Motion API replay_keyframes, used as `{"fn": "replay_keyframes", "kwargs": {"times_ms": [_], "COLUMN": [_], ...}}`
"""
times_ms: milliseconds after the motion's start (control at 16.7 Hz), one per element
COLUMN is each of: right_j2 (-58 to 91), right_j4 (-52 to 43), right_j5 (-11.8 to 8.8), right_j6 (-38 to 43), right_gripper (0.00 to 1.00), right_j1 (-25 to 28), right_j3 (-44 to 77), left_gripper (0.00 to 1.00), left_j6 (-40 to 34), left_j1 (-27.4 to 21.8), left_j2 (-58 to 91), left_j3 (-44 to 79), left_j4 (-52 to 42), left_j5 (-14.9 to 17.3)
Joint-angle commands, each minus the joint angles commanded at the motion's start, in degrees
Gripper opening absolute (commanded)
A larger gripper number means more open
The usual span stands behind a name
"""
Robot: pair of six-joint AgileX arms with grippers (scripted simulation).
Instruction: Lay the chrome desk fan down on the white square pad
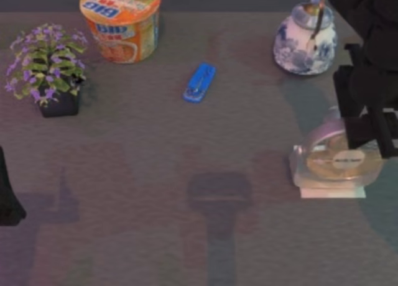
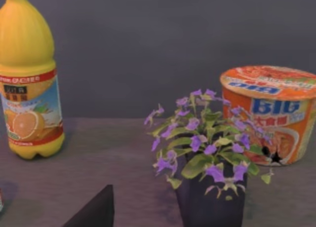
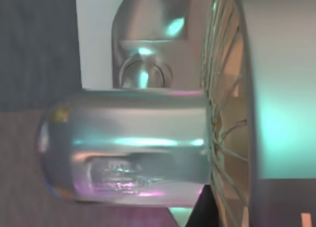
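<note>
The right gripper (image 1: 367, 137) was right over the chrome desk fan (image 1: 336, 158), which sat on the white square pad (image 1: 333, 191) at the table's right side; whether its fingers were clamping the fan couldn't be told. The right wrist view was filled by the fan's motor housing and grille. A porcelain teapot (image 1: 305, 40) stood beyond it. The left arm (image 1: 7, 196) was parked at the left edge.

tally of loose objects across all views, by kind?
Food and drink containers: 2, cup noodles, orange juice bottle
Plants: 1, potted plant
Teapots: 1, teapot
Fans: 1, chrome desk fan
Pads: 1, white square pad
Blue gadgets: 1, blue device
Unidentified: 1, red-and-white object partly in view
Total: 8
</note>
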Motion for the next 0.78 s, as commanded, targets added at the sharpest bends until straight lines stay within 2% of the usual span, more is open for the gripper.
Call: {"fn": "replay_keyframes", "kwargs": {"times_ms": [660,780], "right_j2": [0.0,0.0], "right_j4": [0.0,0.0], "right_j5": [0.0,0.0], "right_j6": [0.0,0.0], "right_gripper": [0.98,1.00], "right_j1": [0.0,0.0], "right_j3": [0.0,0.0], "left_gripper": [1.00,1.00], "left_j6": [0.0,0.0], "left_j1": [0.0,0.0], "left_j2": [0.0,0.0], "left_j3": [0.0,0.0], "left_j4": [0.0,0.0], "left_j5": [0.0,0.0]}}
